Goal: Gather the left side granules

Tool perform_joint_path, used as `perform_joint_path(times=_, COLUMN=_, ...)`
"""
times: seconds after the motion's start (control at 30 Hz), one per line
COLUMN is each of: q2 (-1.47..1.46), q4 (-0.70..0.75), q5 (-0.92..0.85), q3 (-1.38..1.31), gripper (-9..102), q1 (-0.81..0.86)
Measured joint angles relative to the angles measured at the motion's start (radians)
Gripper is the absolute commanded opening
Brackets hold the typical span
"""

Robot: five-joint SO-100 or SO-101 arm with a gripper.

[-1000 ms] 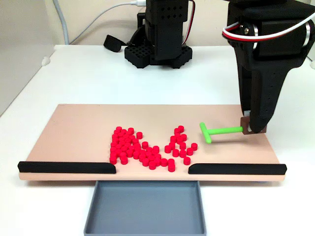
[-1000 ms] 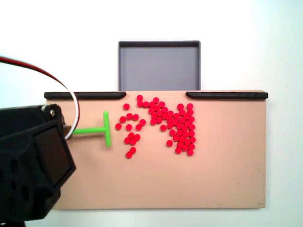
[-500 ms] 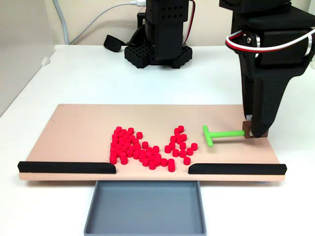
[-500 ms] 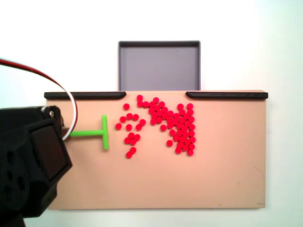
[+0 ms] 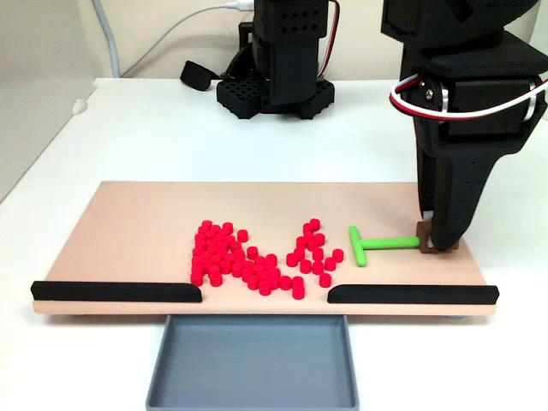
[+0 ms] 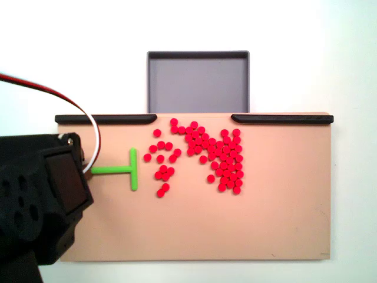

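The red granules [image 5: 257,257] lie on the beige board [image 5: 137,223] in two loose clusters, a larger and a smaller one [image 6: 162,168]. The green T-shaped pusher [image 5: 377,244] rests at the smaller cluster's outer side, with its crossbar a short gap from the nearest granules. My gripper [image 5: 432,245] is shut on the brown block at the pusher's stem end. In a fixed view from above, the black arm body [image 6: 41,200] hides the fingers, and the pusher [image 6: 121,170] sticks out from under it.
Two long black strips [image 5: 116,292] [image 5: 413,294] line the board's edge, with a gap between them. A grey tray [image 5: 251,360] sits just beyond that gap, and appears from above too [image 6: 198,79]. A black robot base [image 5: 274,86] stands behind the board.
The gripper and the pusher have drifted slightly lower in both fixed views. The granules have not moved.
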Motion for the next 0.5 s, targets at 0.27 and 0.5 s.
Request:
perform_joint_path(times=0.27, q2=-0.014, q4=0.000, q5=0.008, q3=-0.005, gripper=0, q1=0.006)
perform_joint_path(times=0.5, q2=-0.017, q4=0.000, q5=0.009, q3=-0.006, gripper=0, q1=0.014)
